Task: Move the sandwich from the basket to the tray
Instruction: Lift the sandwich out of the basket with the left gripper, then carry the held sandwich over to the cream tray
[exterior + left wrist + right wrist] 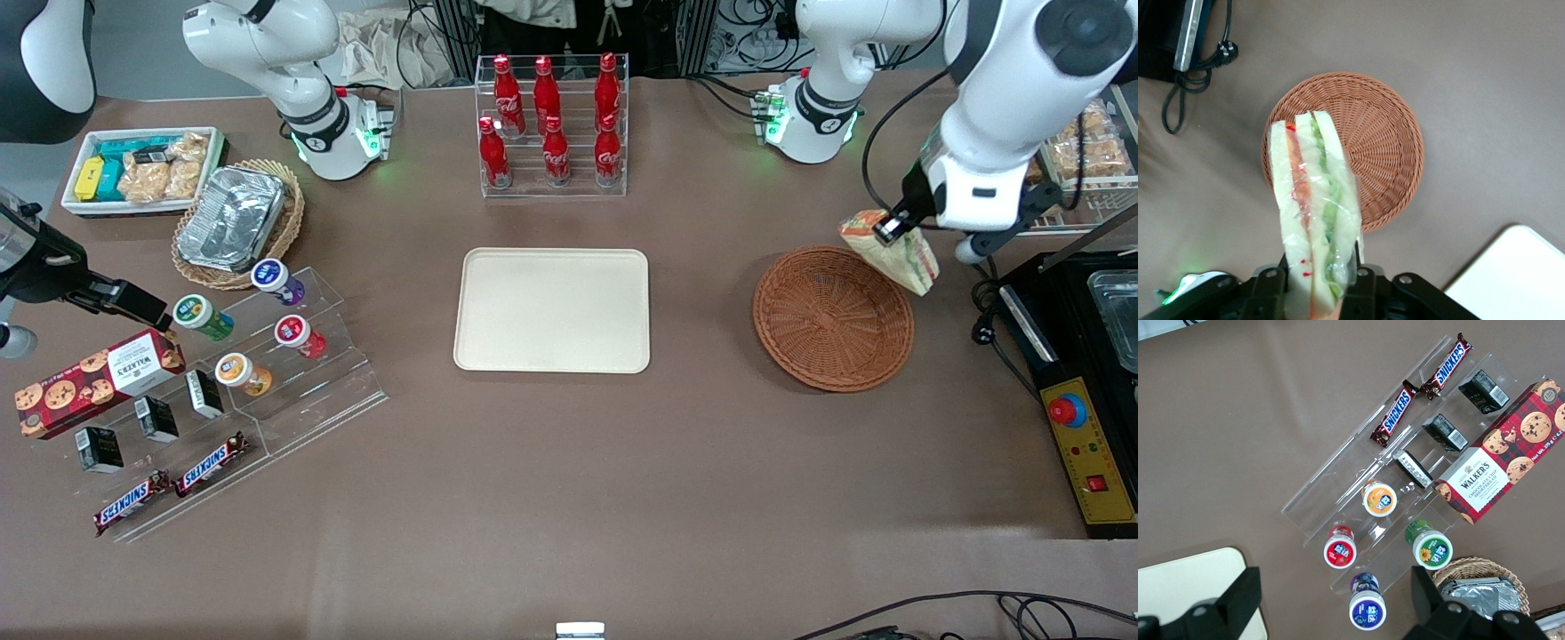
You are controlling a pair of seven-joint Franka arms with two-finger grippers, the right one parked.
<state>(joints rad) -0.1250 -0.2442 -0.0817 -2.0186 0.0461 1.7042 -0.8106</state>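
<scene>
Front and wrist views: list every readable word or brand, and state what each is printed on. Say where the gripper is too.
"SNICKERS": two bars on the clear stand.
"WALKERS" and "CHOCOLATE CHIP SHORTBREAD": red tartan cookie box.
Coca-Cola script: red bottles, partly legible.
Cup lids, black cartons, snack packets: too small to read.
Sandwich, basket, tray: no text.
Gripper holds the sandwich above the basket's rim.

SNICKERS on two bars [1427, 392], WALKERS on biscuit box [1503, 462], probably Coca-Cola bottles [551, 120]
</scene>
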